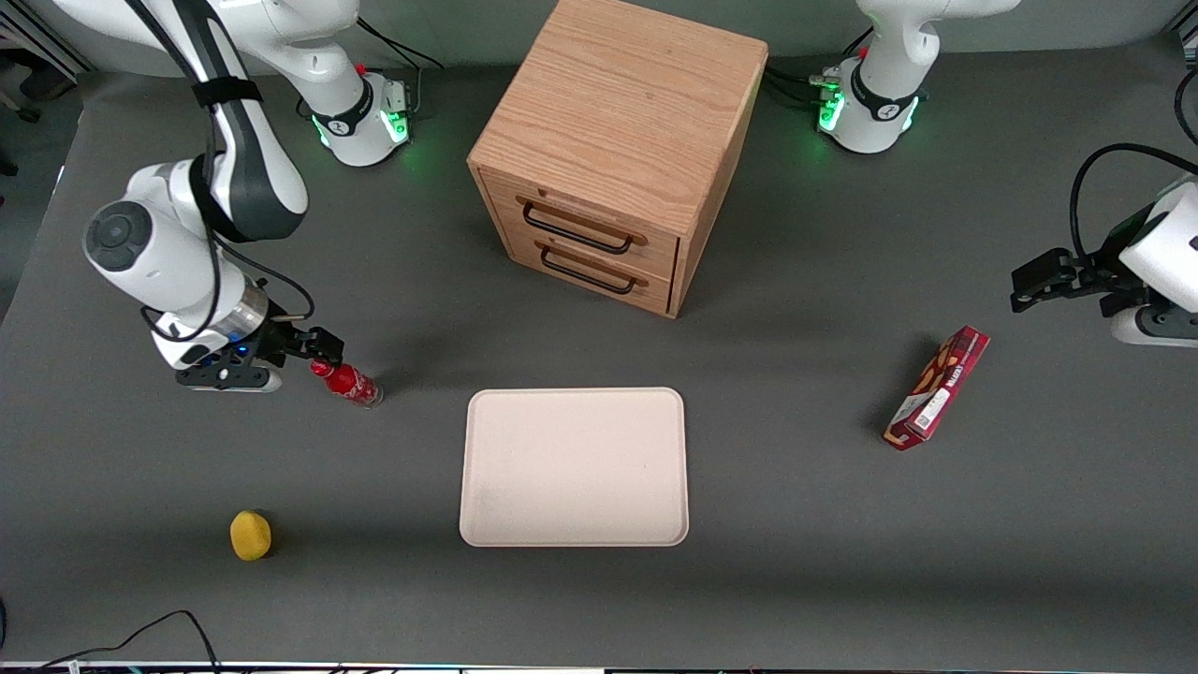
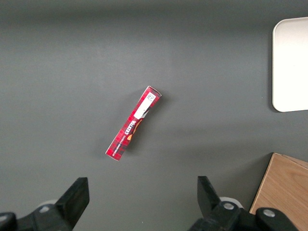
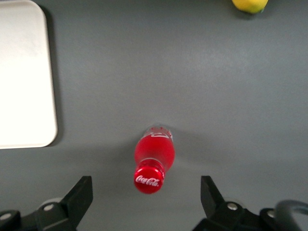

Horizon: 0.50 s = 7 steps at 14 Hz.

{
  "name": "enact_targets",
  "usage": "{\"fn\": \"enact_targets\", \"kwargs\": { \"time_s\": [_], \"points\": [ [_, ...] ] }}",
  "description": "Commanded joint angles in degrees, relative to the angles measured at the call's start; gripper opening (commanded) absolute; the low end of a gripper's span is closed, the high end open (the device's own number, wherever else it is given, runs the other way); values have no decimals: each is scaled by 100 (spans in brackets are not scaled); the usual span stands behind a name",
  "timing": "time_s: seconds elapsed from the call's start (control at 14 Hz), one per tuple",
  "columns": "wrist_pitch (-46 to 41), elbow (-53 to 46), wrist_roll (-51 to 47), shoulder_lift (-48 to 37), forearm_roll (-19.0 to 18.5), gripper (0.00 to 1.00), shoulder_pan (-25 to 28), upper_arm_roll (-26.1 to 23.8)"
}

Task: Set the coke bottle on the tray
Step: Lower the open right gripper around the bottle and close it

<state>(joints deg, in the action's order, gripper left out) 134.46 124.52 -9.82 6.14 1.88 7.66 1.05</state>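
Grey matted table: right arm's gripper (image 3: 147,202) hangs directly above the upright coke bottle (image 1: 347,382), fingers (image 3: 79,197) spread wide w/ cap between them, not yet gripping. Bottle stands beside the tray (image 1: 575,467), toward the working arm's end; approach looks lined up for a grab.

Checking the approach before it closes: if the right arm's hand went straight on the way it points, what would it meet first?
Probably the coke bottle, standing between the open hand's fingers; how far above the cap it hovers is unclear.
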Motion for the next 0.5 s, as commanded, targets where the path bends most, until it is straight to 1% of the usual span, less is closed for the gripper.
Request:
{"fn": "enact_targets", "kwargs": {
  "time_s": [0.0,0.14,0.21,0.29,0.43],
  "points": [
    [430,327,-20,-60,-109,98,-72,-78],
    [633,442,-20,1,-179,95,-72,-78],
    [634,442,-20,10,-249,91,-72,-78],
    [634,442,-20,19,-258,84,-72,-78],
    [634,433,-29,19,-258,65,-72,-78]
  ]
}}
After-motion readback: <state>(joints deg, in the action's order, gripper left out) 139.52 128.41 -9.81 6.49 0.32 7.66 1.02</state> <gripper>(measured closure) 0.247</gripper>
